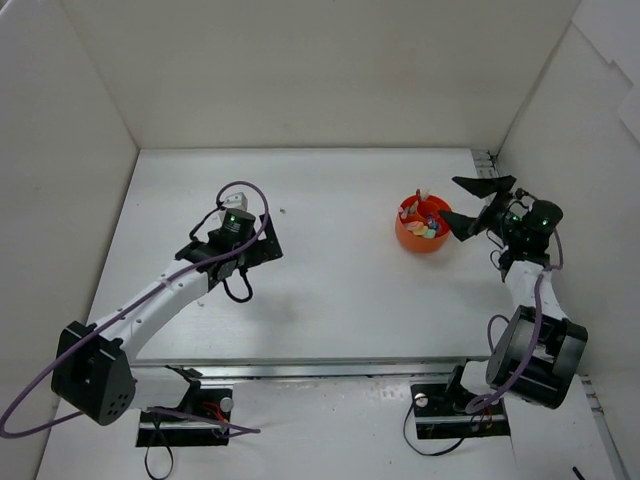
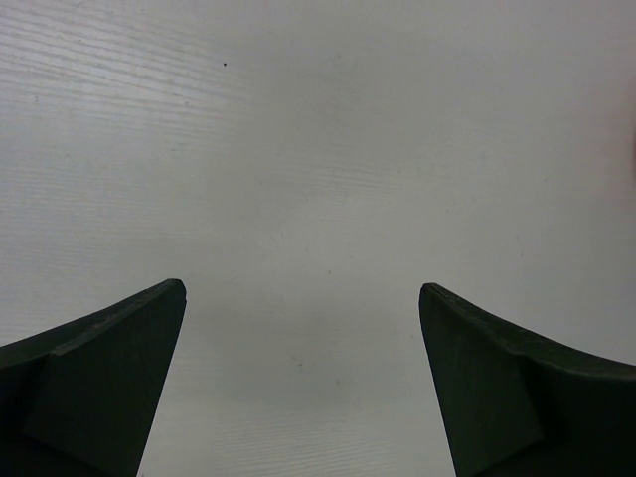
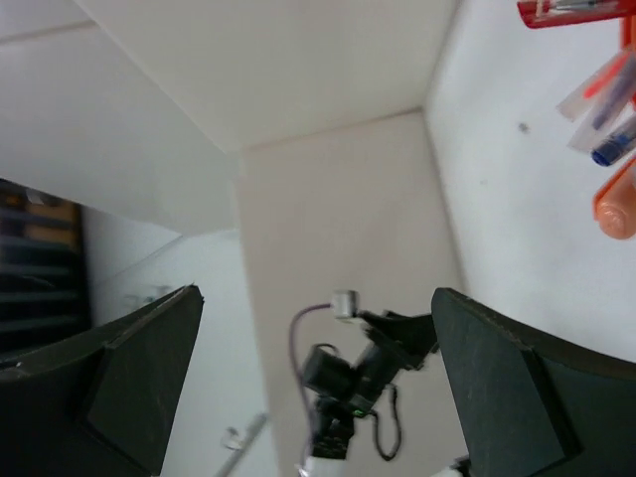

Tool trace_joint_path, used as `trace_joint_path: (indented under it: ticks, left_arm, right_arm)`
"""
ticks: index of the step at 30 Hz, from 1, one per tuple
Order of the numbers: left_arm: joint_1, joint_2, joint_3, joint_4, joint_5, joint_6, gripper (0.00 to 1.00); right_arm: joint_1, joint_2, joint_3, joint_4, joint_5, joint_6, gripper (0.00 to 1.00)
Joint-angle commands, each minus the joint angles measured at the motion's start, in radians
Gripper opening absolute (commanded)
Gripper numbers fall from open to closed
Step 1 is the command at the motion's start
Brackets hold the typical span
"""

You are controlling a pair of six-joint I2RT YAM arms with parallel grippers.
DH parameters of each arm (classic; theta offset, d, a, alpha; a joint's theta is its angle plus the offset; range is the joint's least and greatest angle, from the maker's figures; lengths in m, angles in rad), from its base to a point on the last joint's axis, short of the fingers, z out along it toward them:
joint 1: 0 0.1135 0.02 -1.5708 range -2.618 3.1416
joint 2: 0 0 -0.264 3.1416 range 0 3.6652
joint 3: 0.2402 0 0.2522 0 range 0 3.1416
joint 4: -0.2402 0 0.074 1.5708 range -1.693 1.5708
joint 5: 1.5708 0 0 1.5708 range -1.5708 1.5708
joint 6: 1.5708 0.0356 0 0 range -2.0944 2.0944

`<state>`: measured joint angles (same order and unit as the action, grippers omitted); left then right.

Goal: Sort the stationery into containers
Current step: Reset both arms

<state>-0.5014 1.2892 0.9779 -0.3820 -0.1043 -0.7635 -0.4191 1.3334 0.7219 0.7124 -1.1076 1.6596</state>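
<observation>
Top external: pens (image 1: 424,218) bunched in orange cup (image 1: 418,243), right side of table (image 1: 330,300). Right tool (image 1: 450,200) open, empty, beside cup; left tool (image 2: 303,298) open too. Pens likely light, stiff, slippery; grip mid-barrel

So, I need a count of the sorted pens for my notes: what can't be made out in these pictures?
- Top view: the pens in the orange cup are too small to count, and its dividers do not show.
- Right wrist view: the pen ends at the upper right are cut off by the frame edge. They stand in the cup.
- Left wrist view: only bare table between the left gripper's open fingers, nothing of the cup.
</observation>
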Motion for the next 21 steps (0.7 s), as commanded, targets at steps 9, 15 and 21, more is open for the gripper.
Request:
trace_joint_path:
  ticks: [9,15,21]
  left_arm:
    - [-0.103,-0.192,0.056,0.011,-0.210,0.113,1.00]
    - [-0.103,-0.261,0.047,-0.069,-0.290,0.083,1.00]
    - [-0.112,-0.379,0.021,-0.204,-0.369,0.017,1.00]
  right_arm:
    - [0.218,-0.313,0.577,-1.248,1.166,-1.259,0.98]
    - [0.250,-0.388,0.499,-1.231,1.364,-1.262,0.98]
    - [0.253,-0.421,0.377,-1.138,1.335,-1.245,0.98]
